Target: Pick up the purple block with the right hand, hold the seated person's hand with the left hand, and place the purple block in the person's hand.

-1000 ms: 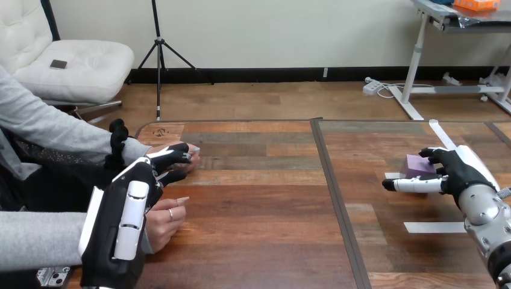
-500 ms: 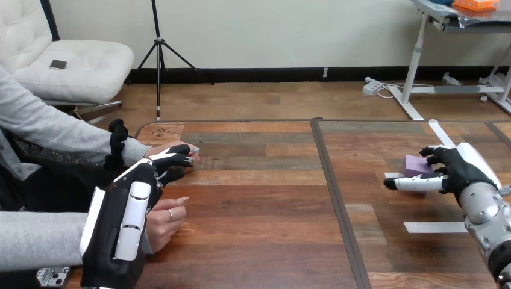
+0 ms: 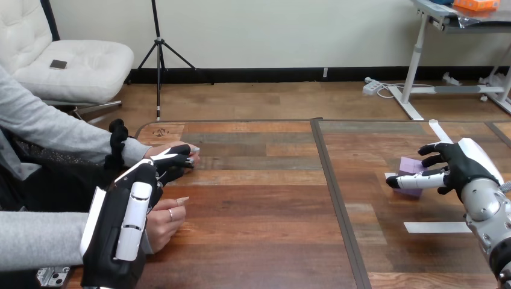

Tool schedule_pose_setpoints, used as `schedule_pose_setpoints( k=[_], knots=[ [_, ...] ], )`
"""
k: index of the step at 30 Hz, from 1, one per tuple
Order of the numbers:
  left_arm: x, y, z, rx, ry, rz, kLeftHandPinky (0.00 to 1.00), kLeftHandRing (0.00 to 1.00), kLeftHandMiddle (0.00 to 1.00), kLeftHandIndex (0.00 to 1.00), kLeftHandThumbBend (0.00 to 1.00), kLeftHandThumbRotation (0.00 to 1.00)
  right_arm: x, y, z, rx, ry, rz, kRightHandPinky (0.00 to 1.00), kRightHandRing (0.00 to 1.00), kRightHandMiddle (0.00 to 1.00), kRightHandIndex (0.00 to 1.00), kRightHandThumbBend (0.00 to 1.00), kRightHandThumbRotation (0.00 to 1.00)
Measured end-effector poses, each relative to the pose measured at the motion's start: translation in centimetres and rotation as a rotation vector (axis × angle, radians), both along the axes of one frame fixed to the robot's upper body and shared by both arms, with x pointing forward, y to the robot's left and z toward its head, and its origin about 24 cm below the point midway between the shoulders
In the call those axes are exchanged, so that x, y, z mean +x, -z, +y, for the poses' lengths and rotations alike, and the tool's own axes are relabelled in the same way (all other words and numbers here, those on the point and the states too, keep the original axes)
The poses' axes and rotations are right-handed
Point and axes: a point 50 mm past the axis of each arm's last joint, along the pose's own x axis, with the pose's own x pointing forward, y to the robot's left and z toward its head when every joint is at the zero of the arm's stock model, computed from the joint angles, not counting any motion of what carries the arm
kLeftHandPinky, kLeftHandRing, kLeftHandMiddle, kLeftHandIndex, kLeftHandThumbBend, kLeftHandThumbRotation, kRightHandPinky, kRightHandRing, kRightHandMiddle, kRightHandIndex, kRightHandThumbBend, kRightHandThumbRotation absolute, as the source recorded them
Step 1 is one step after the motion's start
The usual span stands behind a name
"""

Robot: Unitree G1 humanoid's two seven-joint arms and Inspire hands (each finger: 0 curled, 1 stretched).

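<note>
Fingers, thumb of right hand [image 3: 459,167] open around purple block [image 3: 408,164] at right, to release it. Left hand [image 3: 129,205] fingers wrap person's hand [image 3: 158,148] at left, to steady it.

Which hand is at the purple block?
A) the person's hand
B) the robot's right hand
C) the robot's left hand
B: the purple block sits between the thumb and fingers of the right hand at the right part of the table, while the left hand is far off at the left.
</note>
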Motion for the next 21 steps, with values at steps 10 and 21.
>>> schedule_pose_setpoints(
  k=[10, 21],
  knots=[
    [0.00, 0.00, -0.04, 0.011, -0.001, 0.000, 0.82, 0.85, 0.79, 0.60, 0.46, 1.00, 0.06, -0.29, -0.19, -0.021, -0.030, 0.003, 0.53, 0.67, 0.74, 0.73, 0.95, 0.26],
    [0.00, -0.02, -0.04, 0.011, -0.002, -0.002, 0.82, 0.85, 0.79, 0.59, 0.48, 1.00, 0.12, -0.57, -0.27, -0.014, -0.062, -0.002, 0.50, 0.64, 0.71, 0.71, 0.94, 0.26]
  ],
)
